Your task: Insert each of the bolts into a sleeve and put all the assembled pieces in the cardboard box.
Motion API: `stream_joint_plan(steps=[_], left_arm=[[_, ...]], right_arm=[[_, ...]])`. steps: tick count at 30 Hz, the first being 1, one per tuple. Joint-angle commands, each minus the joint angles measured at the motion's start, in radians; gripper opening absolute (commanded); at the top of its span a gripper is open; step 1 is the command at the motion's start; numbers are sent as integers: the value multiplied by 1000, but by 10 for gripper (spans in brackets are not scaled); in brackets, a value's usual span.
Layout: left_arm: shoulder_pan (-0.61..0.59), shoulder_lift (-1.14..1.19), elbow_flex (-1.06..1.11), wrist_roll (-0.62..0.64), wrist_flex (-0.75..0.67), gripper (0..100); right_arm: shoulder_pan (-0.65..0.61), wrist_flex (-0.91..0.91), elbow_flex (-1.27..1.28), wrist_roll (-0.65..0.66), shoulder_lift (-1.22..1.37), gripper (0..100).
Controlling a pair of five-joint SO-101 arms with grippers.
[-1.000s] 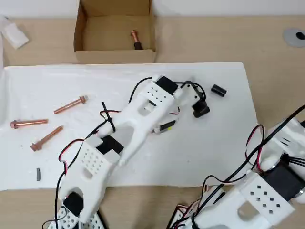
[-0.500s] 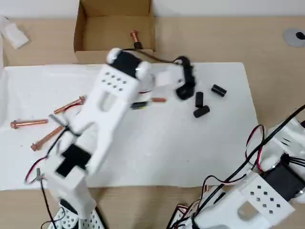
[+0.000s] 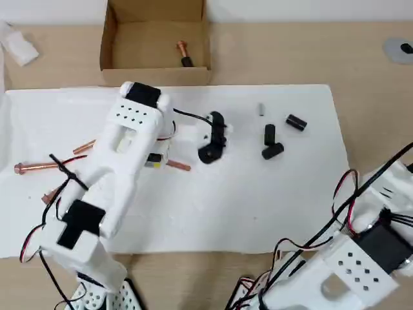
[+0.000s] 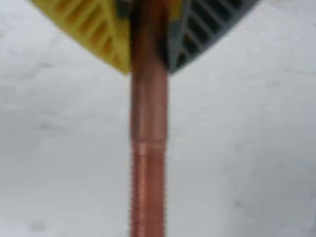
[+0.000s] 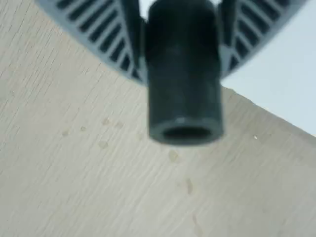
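Observation:
My left gripper [image 4: 148, 64] is shut on a copper bolt [image 4: 148, 163], whose threaded end sticks out over the white sheet. From above, this bolt [image 3: 179, 166] hangs over the middle left of the sheet [image 3: 258, 206], under my left gripper [image 3: 161, 160]. My right gripper [image 5: 182, 74] is shut on a black sleeve [image 5: 183, 98], open end outward, above bare wood beside the sheet's edge. Three loose sleeves [image 3: 270, 134] lie at the sheet's right. Three bolts [image 3: 39, 167] lie at its left. The cardboard box [image 3: 108, 45] holds one assembled piece [image 3: 184, 53].
The right arm's body [image 3: 361, 258] sits at the near right corner, off the sheet. A small grey pin [image 3: 261, 110] lies near the loose sleeves. A white object [image 3: 19, 46] rests at the far left, and a grey disc [image 3: 400, 48] at the far right.
The left arm has swung from beside the loose sleeves at the right back to the left of the sheet, carrying the bolt. The right arm has hardly moved.

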Motion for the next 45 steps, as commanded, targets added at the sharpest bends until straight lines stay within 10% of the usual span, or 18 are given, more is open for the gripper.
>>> stream_joint_plan(steps=[1,8,12,22,26,45], left_arm=[[-37,27,-6,-12,-43,88],[-41,44,-14,-5,-43,147],[-51,44,-126,224,-37,193],[-107,45,-239,1780,92,193],[-103,51,-198,2220,106,193],[23,53,-87,2748,98,358]], right_arm=[[-31,2,-7,12,-77,10],[-120,25,-4,12,-136,9],[-119,55,-8,17,-136,9],[-124,58,-10,28,-142,9],[-124,63,-10,29,-142,9],[-124,64,-7,31,-143,9]])
